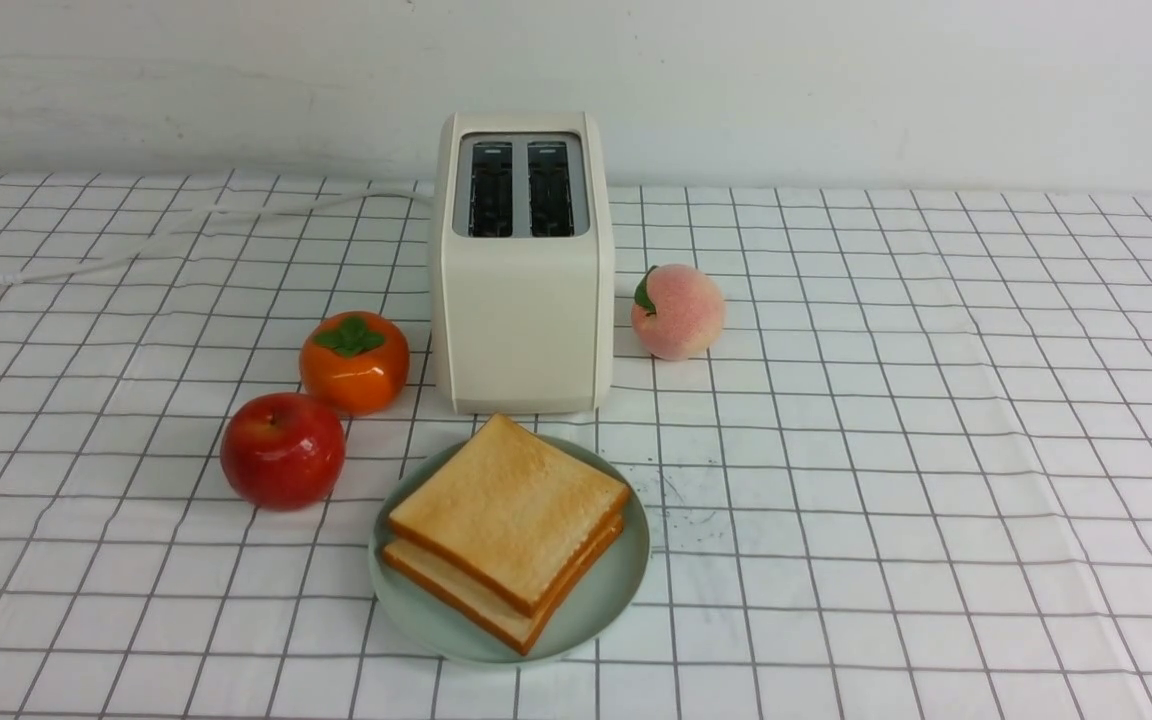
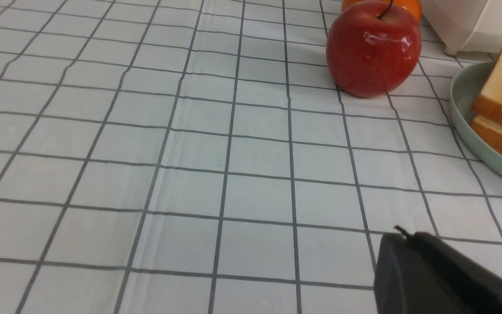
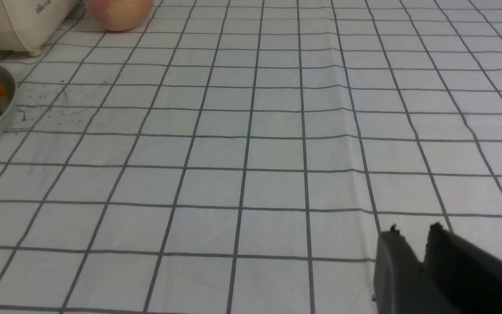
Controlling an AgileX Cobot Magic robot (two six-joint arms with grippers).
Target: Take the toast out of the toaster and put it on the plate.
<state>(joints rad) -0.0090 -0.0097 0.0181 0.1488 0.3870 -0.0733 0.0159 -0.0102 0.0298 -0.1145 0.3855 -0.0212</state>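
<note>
Toast [image 1: 508,520], 2 slices, lies stacked on the plate [image 1: 604,600], top slice a bit turned on the bottom one. Plate sits on the tabletop [image 1: 936,480] just in front of the toaster [image 1: 523,300]. Both slots on top of the toaster look dark and bare. White cord [image 1: 136,245] runs from the toaster off to the left, w/ its plug lying flat near the edge.

Orange fruit [image 1: 354,360] w/ a green leaf top sits just left of the toaster. Red apple [image 1: 283,450] is beside it, nearer the camera and left of the plate. Pink peach [image 1: 678,312] sits just right of the toaster. Some tiny dark specks dot the cloth right of the plate, maybe crumbs, too small to tell.

No arms show in the front view. Left hand [image 2: 401,235] hangs low over bare cloth, fingers pressed together, nothing in it; apple and plate rim are well ahead of it. Right hand [image 3: 414,233] hangs over bare cloth too, fingers a little apart w/ a thin gap, holding nothing.
</note>
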